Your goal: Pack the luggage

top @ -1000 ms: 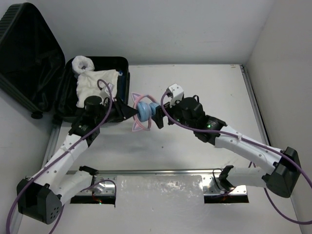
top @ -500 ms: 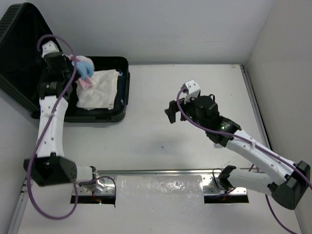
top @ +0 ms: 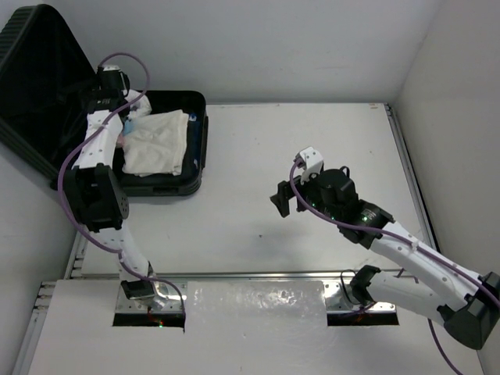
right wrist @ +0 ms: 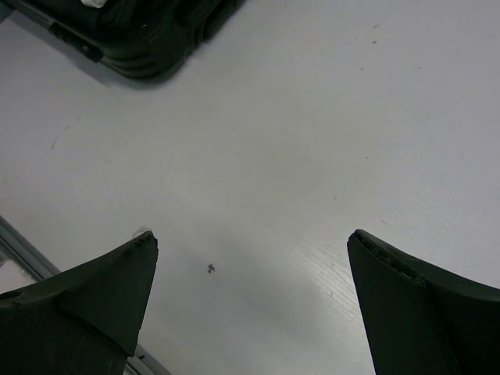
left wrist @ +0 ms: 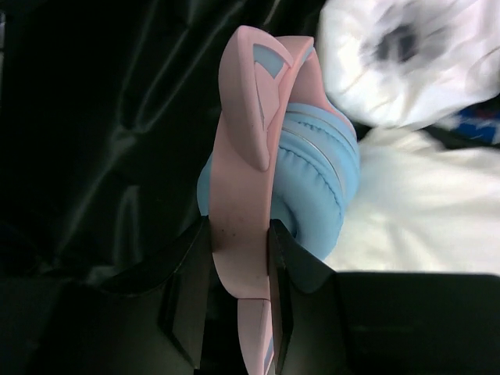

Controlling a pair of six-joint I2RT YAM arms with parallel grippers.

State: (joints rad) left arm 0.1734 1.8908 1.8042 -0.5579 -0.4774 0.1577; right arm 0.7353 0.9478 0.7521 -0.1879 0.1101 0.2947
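Two robot arms reach over a white counter (top: 328,133). The left hand (left wrist: 241,273) is clamped on the pink headband of pink-and-blue headphones (left wrist: 312,180), held inside the luggage (top: 160,186). The case lies open at the counter's far left corner with its ribbed lid tilted up. A white cloth (top: 156,141) and a white roll (left wrist: 406,62) lie in its black lining. The right hand (right wrist: 251,238), jaws spread wide and holding nothing, hovers above the counter, well apart from the case.
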